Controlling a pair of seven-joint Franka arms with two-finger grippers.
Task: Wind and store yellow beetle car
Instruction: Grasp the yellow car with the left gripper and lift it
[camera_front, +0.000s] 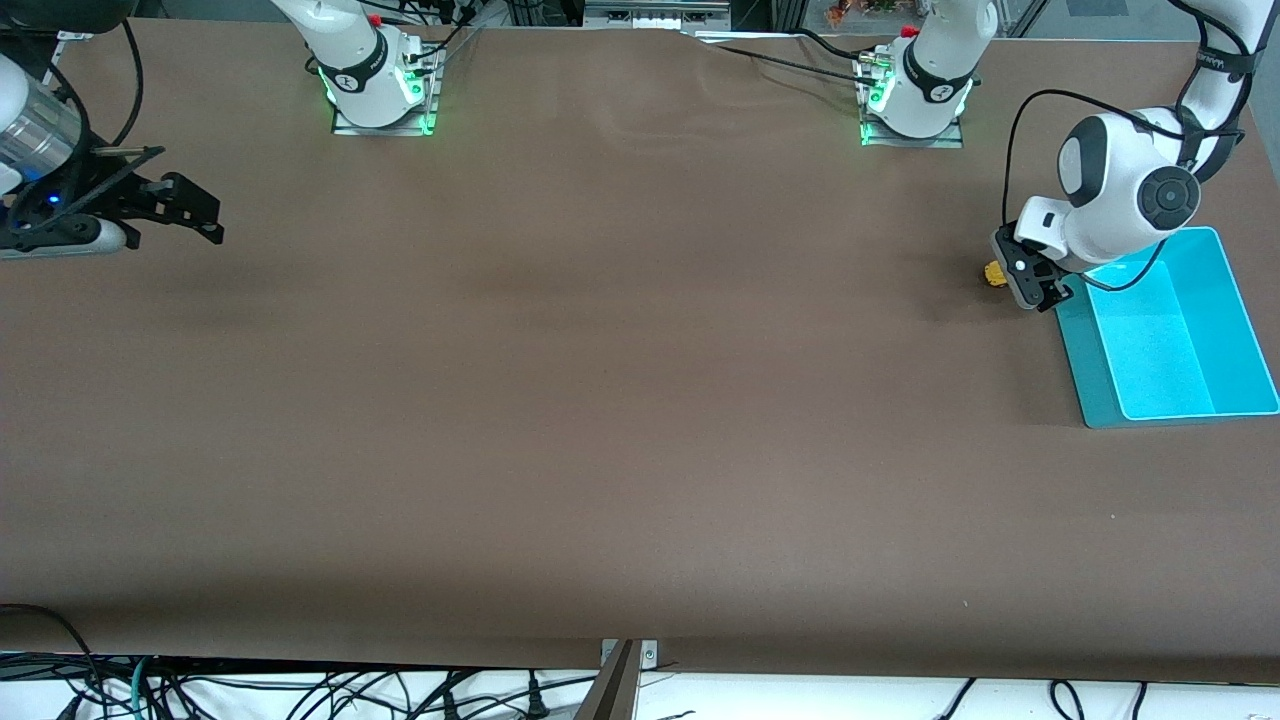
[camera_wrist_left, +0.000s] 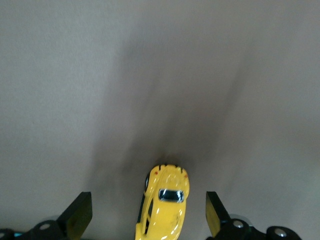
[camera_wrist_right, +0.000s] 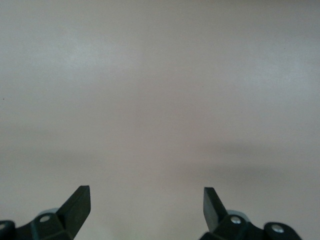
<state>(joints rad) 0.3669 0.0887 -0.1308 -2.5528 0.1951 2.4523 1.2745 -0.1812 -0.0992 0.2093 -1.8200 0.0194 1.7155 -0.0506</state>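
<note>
yellow beetle car sits lengthwise between the left gripper's spread, empty jaws; right gripper waits released, well apart

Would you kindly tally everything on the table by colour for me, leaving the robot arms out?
Yellow: 1, the yellow beetle car, on the table beside the bin.
Turquoise: 1, the open bin, at the left arm's end of the table.
Total: 2
</note>
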